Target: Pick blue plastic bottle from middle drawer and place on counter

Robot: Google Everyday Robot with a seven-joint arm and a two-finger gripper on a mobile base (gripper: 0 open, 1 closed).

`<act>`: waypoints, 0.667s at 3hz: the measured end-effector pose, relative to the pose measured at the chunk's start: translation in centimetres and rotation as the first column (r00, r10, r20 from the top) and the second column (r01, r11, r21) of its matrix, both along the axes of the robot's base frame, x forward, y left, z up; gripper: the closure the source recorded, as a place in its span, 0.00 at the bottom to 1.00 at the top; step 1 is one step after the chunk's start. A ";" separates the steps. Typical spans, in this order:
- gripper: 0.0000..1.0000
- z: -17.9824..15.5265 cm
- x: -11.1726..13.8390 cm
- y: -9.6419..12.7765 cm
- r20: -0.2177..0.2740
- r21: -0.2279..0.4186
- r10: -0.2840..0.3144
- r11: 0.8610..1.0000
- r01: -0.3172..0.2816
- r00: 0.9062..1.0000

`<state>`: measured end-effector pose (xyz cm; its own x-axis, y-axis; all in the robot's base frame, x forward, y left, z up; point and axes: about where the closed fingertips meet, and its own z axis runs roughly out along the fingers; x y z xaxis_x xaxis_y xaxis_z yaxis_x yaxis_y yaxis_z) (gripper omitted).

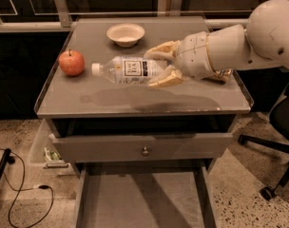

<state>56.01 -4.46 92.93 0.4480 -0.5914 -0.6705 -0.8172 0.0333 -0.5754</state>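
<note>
The blue plastic bottle, clear with a white cap and a white-and-dark label, lies sideways in the air just above the counter, cap pointing left. My gripper comes in from the right and is shut on the bottle's base end, one tan finger above and one below. The bottle's shadow falls on the counter below it. The middle drawer stands pulled open at the bottom, its flat grey floor bare.
A red apple sits on the counter's left side, close to the bottle's cap. A white bowl sits at the back middle. A golden snack bag lies behind my arm on the right. The knobbed drawer panel is shut above the open drawer.
</note>
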 end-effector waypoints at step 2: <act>1.00 -2.4 4.9 -2.5 -0.099 0.036 -0.146 0.988 0.150 0.984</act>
